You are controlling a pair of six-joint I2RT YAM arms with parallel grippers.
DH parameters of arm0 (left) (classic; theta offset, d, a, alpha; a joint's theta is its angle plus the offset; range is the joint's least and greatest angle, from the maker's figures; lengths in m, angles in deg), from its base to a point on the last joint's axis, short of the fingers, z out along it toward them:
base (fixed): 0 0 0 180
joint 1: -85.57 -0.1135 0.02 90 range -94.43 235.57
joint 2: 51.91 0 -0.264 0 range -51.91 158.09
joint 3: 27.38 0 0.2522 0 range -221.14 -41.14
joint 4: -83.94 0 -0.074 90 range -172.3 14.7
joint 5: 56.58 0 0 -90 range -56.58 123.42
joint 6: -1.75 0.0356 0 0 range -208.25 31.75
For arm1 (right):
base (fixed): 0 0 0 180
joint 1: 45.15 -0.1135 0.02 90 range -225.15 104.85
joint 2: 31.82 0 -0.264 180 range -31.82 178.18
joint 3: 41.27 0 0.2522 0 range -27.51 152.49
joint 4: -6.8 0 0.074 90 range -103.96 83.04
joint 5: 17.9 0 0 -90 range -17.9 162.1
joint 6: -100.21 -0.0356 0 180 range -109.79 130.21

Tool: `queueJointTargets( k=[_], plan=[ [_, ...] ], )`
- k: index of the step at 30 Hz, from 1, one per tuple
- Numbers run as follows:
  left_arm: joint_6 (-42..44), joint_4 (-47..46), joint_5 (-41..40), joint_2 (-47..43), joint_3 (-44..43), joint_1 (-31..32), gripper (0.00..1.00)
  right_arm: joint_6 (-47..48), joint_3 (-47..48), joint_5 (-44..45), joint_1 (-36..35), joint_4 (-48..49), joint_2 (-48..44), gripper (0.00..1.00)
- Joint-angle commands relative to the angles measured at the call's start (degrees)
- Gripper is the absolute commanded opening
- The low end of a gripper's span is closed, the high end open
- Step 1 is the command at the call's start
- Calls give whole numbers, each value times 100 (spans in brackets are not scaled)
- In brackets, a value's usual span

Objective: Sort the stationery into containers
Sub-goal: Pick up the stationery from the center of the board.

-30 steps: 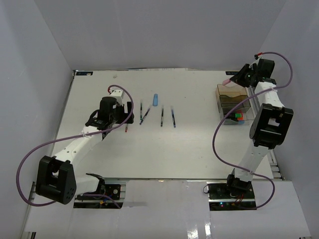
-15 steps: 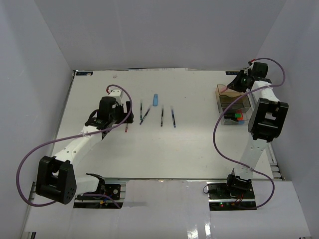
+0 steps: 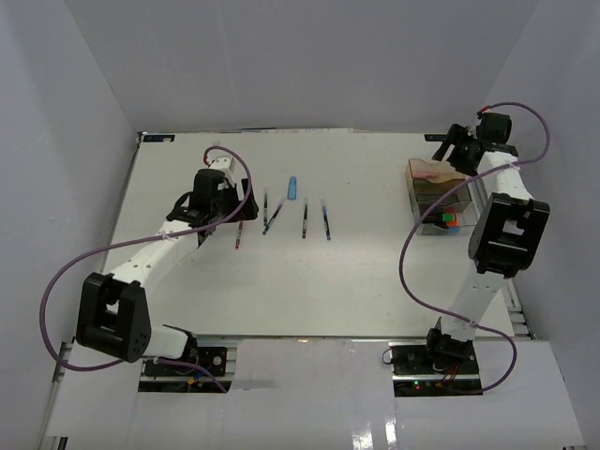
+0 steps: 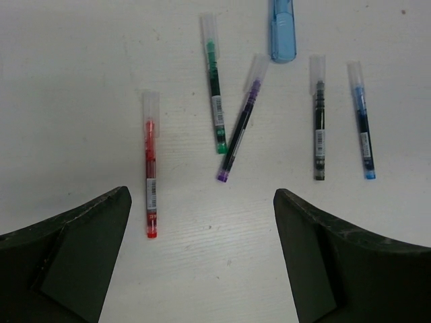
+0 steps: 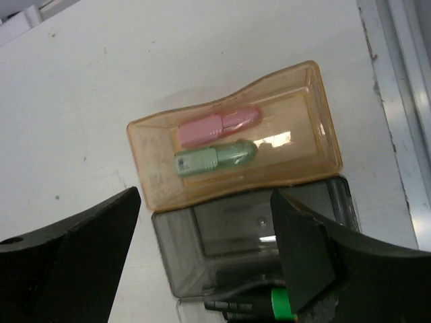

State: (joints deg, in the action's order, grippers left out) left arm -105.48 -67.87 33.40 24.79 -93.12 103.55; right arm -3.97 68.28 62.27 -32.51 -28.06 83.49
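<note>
Your left gripper (image 4: pixel 201 202), spread wide, hovered beside the red pen (image 4: pixel 151 171) on the table (image 4: pixel 81 81); you needed to centre across the pale blue piece before closing. Right gripper (image 5: pixel 205 198), wide and empty, overhung the amber tray (image 5: pixel 323 145).

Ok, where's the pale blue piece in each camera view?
Top external: pale blue piece left of centre, just beyond the thin pens.
Left wrist: the piece at the top edge, right of centre, partly cropped.
Right wrist: not in it.
Shared landmark: the red pen, leftmost of the row in both views.
</note>
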Motion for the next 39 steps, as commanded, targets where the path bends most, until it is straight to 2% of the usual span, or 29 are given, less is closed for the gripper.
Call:
queueJointTargets(
  k=[1,4,6,7,9,13,16,21,25,32,39],
  plan=[
    [-306,59,-24,264,-522,188,98,344,-487,437,-156,184,-1280,85],
    [-377,86,-533,624,-935,469,98,459,-1426,587,-376,588,-2282,90],
    [-447,77,-736,862,-1285,679,98,442,-2043,351,-403,922,-3140,94],
    [-500,86,-894,1142,-1392,742,98,329,-2682,184,-403,1237,-3450,98],
    [-457,86,-1035,1451,-1803,917,98,266,-3265,-18,-412,1546,-4300,99],
    [-403,59,-1396,2172,-2447,1155,98,196,-4286,-352,-403,1820,-5552,91],
    [-281,-46,-1642,2873,-2947,1278,95,205,-4962,-625,-412,1978,-6482,90],
    [-114,-212,-1844,3692,-3651,1357,91,126,-5368,-923,-421,1873,-6925,90],
    [158,-275,-1967,4422,-4423,1366,86,11,-5720,-1170,-465,2205,-6952,90],
    [344,-187,-1906,5380,-5206,1366,77,37,-5817,-1206,-500,2260,-6872,90],
    [177,68,-1827,5697,-5261,1366,68,117,-5861,-1145,-535,2242,-6890,90]
  ],
)
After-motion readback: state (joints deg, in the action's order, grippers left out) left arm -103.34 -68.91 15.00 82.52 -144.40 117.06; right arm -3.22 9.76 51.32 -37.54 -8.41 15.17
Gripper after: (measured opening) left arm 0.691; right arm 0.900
